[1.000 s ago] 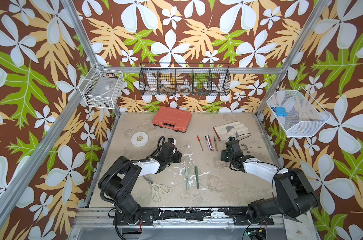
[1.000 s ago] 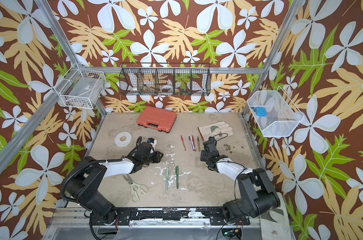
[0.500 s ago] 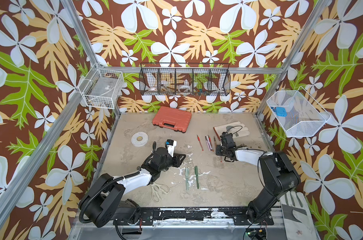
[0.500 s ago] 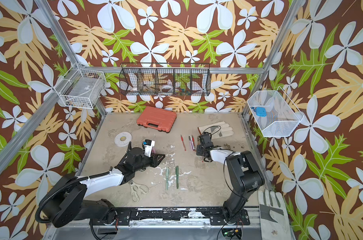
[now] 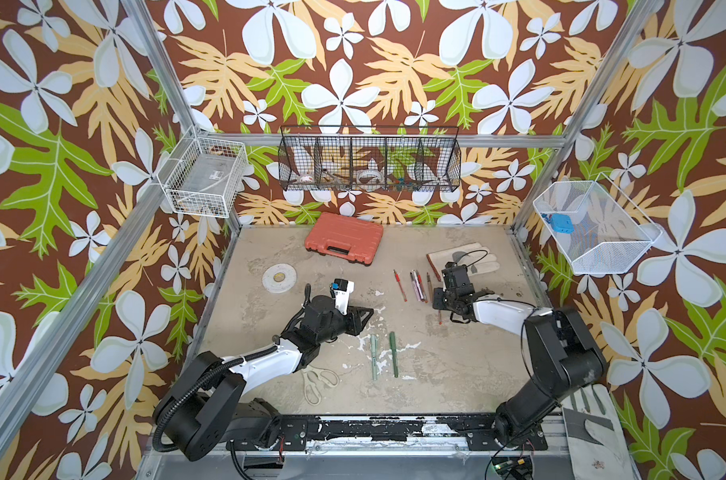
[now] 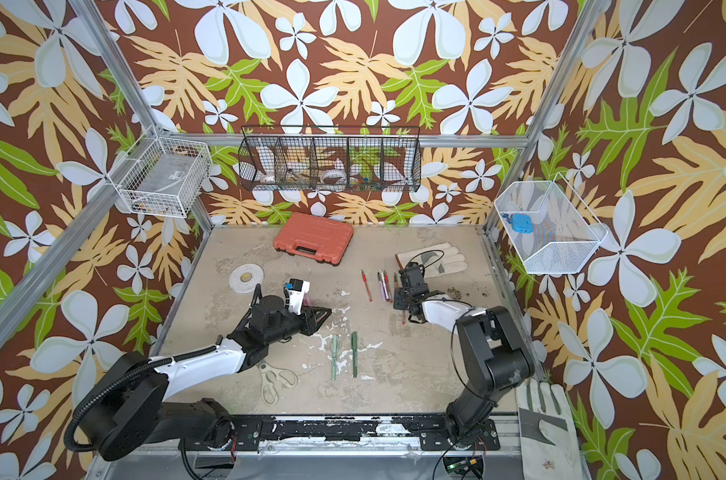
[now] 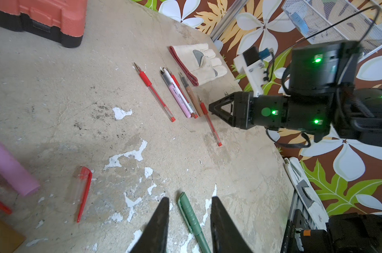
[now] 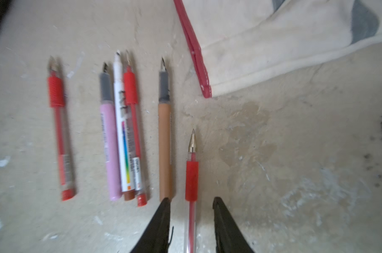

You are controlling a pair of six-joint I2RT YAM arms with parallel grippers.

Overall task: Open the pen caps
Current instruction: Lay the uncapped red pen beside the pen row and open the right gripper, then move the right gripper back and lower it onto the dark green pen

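I read both grippers as released: right gripper (image 8: 191, 199) straddles an uncapped red gel pen (image 5: 439, 319), right of centre in a top view; left gripper (image 7: 190, 197) hovers over a capped green plastic pen (image 7: 192, 221), near a loose pink plastic pen cap (image 7: 10, 166) and a clear red-clipped pen cap (image 7: 81, 192).

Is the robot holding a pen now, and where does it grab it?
Nothing is held. The right gripper is open, and the red clear-barrelled pen lies loose between its jaws. The left gripper is open too, clear of the green plastic pen.
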